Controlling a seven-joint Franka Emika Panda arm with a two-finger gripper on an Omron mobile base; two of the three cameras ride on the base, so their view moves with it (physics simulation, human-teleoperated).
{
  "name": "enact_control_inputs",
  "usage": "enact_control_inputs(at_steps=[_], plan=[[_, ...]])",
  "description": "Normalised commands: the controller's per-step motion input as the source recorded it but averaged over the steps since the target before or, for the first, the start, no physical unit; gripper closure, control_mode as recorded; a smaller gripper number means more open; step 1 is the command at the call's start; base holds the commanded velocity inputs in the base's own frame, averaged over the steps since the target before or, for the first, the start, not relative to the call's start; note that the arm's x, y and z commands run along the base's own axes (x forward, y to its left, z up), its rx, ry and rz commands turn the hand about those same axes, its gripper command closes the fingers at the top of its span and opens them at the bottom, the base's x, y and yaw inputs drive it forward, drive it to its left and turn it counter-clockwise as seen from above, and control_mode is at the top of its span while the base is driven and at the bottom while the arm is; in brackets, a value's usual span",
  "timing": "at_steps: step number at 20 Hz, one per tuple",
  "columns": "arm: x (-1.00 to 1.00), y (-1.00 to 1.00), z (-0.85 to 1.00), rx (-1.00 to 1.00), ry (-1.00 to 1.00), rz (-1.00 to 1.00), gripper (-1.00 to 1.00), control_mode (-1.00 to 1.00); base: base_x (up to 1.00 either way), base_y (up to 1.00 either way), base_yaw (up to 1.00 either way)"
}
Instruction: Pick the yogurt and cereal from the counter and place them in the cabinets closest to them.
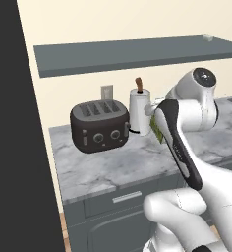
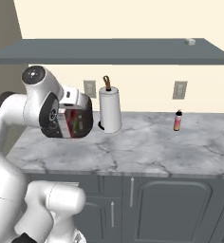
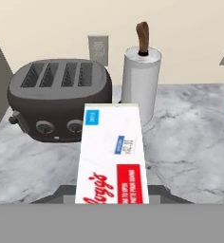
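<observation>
My gripper is shut on the cereal, a small box with a mottled red and green front, held in the air above the left part of the counter. In the hand view the cereal shows its white side with blue and red labels and hides the fingertips. In the left base view the forearm covers most of the cereal. The cabinets are a flat grey-blue shelf slab above. The yogurt, tiny and pale-topped, sits at that slab's far right end.
A dark four-slot toaster stands at the counter's left end, with a white paper-towel roll beside it. A slim pink-red bottle stands further right. A tall dark panel bounds the left side.
</observation>
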Motion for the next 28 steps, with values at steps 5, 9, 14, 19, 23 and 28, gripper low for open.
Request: enact_control_inputs(at_steps=[5,9,14,19,23,28], plan=[[-0.52,-0.03,0.65,0.0,0.0,-0.01,1.0,-1.0,0.0,0.0,0.0],[-0.55,-0.06,0.61,0.0,0.0,-0.02,1.0,-1.0,0.0,0.0,0.0],[-0.49,-0.03,0.56,0.0,0.0,-0.02,1.0,-1.0,0.0,0.0,0.0],[-0.27,0.0,0.68,0.0,0.0,0.0,1.0,-1.0,0.0,0.0,0.0],[-0.26,0.0,0.73,0.0,0.0,0.0,1.0,-1.0,0.0,0.0,0.0],[-0.24,0.0,0.68,0.0,-0.05,0.0,1.0,-1.0,0.0,0.0,0.0]])
